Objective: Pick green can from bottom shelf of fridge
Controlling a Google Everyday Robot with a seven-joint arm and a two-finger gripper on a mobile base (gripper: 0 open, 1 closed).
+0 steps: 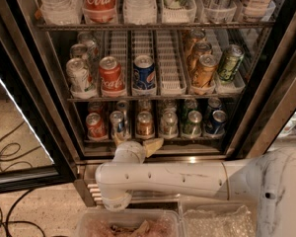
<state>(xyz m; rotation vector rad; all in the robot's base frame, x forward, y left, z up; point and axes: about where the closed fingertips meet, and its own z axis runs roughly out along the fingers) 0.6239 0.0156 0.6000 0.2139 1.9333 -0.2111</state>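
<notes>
The fridge (266,88) stands open in front of me. The bottom shelf (197,138) holds a row of short cans behind its thin front rail. The green can (192,123) stands in the fifth lane from the left, between a silver can (168,124) and a blue can (217,122). My gripper (135,142) is at the front rail, below the orange-brown can (144,124) and two lanes left of the green can. Its tan fingers (153,144) are spread open and hold nothing. My white arm (172,179) lies across the fridge base.
The middle shelf has white lane trays with a red Coca-Cola can (111,75), a blue Pepsi can (144,73), orange cans and a bigger olive patterned can (229,63). The open glass door (19,132) is at left, with cables (5,147) on the floor. Clear plastic bins (128,226) sit below.
</notes>
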